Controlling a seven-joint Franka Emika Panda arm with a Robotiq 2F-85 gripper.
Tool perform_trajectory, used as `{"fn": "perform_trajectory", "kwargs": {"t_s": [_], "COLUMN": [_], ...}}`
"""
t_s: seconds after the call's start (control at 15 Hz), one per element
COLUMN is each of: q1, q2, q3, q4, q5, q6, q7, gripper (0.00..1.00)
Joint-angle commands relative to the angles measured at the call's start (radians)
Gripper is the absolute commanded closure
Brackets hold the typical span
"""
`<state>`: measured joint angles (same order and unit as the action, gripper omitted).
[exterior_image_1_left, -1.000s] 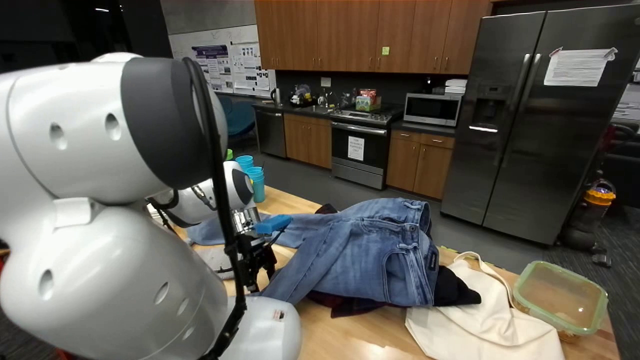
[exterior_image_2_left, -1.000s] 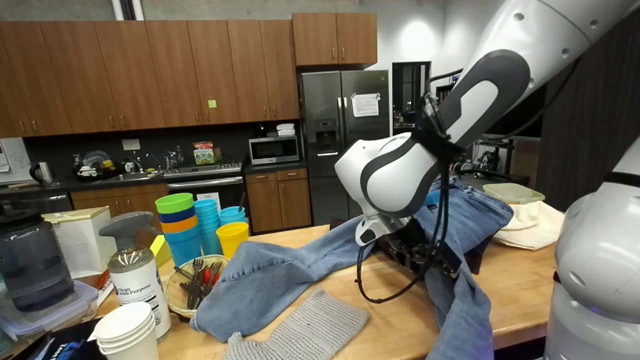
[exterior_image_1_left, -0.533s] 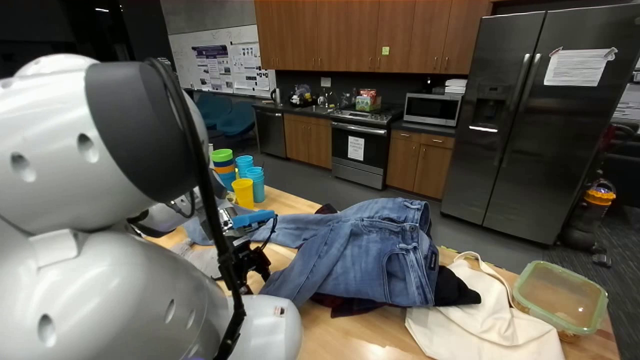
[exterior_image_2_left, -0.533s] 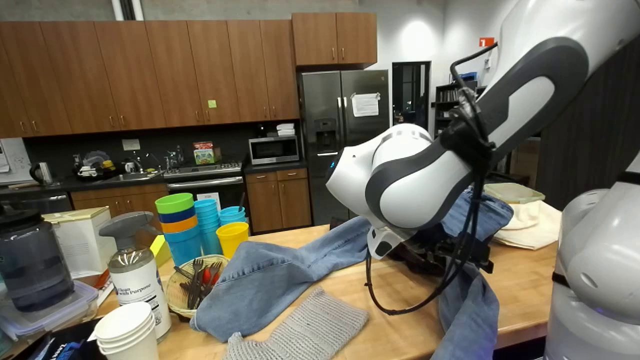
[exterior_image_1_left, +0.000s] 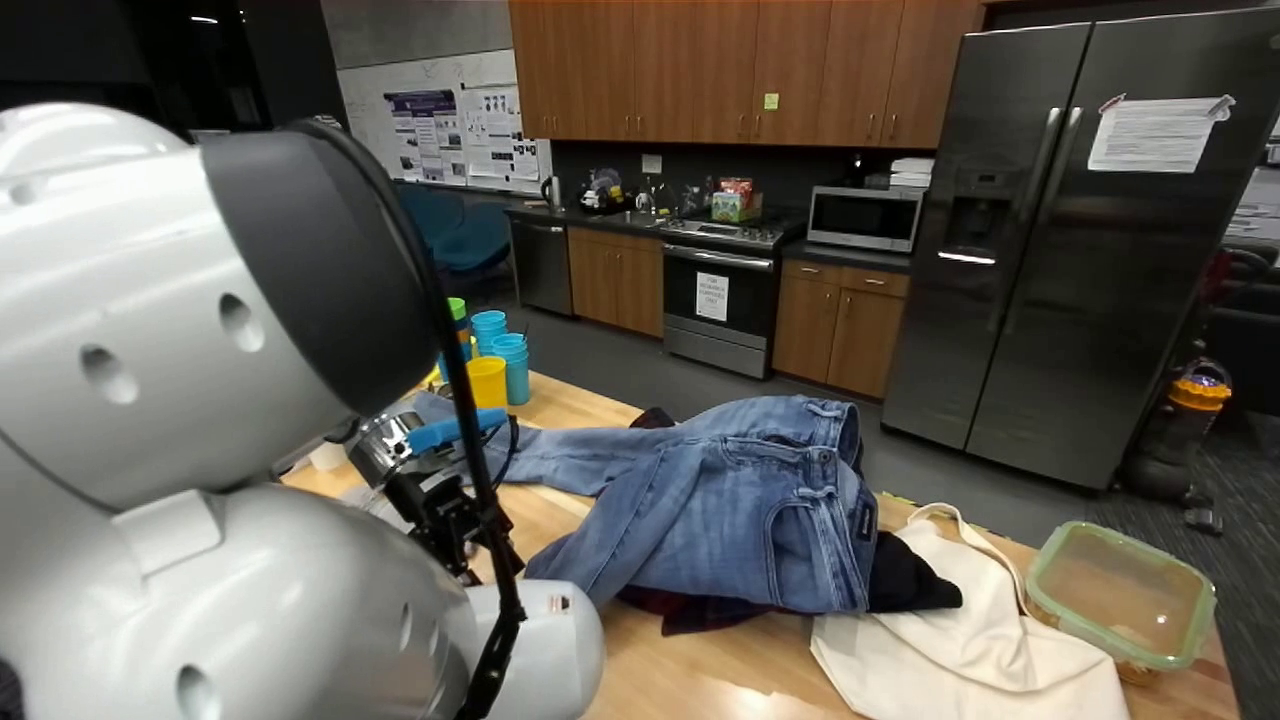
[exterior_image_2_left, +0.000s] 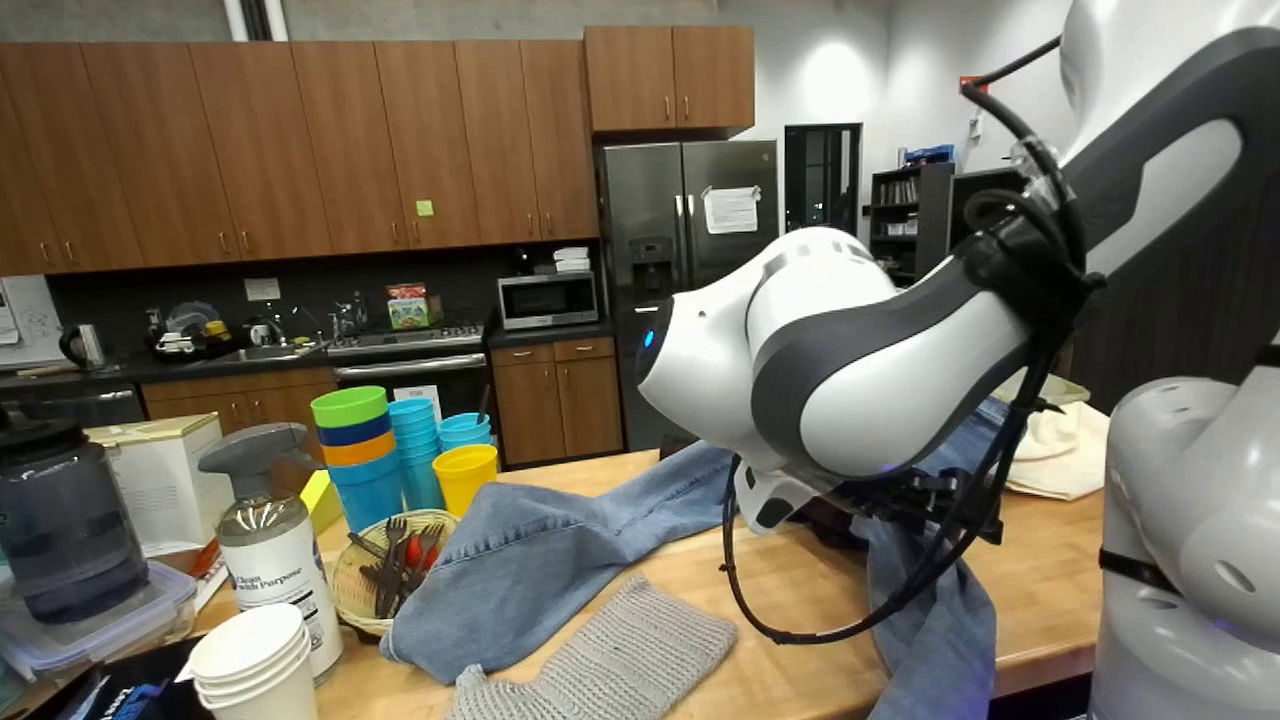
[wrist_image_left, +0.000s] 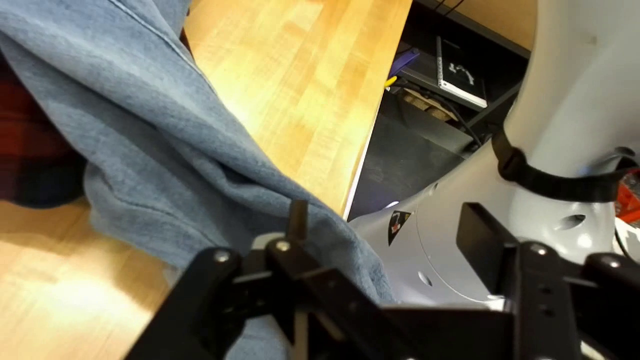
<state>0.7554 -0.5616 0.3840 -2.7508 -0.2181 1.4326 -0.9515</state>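
Gripper (wrist_image_left: 388, 227) swung back twd the arm's base (wrist_image_left: 445, 215) vs a sec ago; jeans (exterior_image_1_left: 700, 510) barely diff, sprawled on the table (exterior_image_1_left: 690, 670), near leg (exterior_image_2_left: 940, 640) running past its edge by the base. Fingers (wrist_image_left: 298, 220) well parted, nothing gripped; that leg passes behind one of them in wrist view, can't tell if touching. Step now, prob: lining up on the near leg. Next move calls for denim btwn the fingers, then a squeeze. Further out: plaid cloth (wrist_image_left: 30, 140) partly under the jeans, grey knit piece (exterior_image_2_left: 640, 640) nr the far leg (exterior_image_2_left: 520, 580), cream bag (exterior_image_1_left: 970, 650) at the waist end w/ lidded container (exterior_image_1_left: 1120, 590) just beside it.
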Motion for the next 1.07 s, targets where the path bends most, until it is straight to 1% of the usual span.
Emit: {"fn": "perform_trajectory", "kwargs": {"t_s": [0.0,0.07,0.13,0.2,0.27,0.4,0.53,0.6,0.8,1.0], "q1": [0.047,0.052,0.056,0.059,0.059,0.048,0.026,0.015,-0.022,-0.063], "q2": [-0.016,-0.01,-0.003,0.006,0.014,0.038,0.055,0.059,0.076,0.098], "q3": [-0.037,-0.041,-0.046,-0.049,-0.055,-0.075,-0.099,-0.115,-0.149,-0.166], "q4": [0.02,0.027,0.036,0.044,0.049,0.054,0.051,0.045,0.033,0.021], "q5": [-0.005,-0.005,-0.006,-0.008,-0.01,-0.015,-0.021,-0.018,-0.014,-0.01], "q6": [-0.021,-0.018,-0.014,-0.007,0.004,0.035,0.055,0.069,0.108,0.148], "q7": [0.039,0.047,0.05,0.053,0.052,0.049,0.053,0.052,0.044,0.035], "gripper": [0.55,0.63,0.22,0.26,0.26,0.17,0.04,0.01,0.0,0.0]}}
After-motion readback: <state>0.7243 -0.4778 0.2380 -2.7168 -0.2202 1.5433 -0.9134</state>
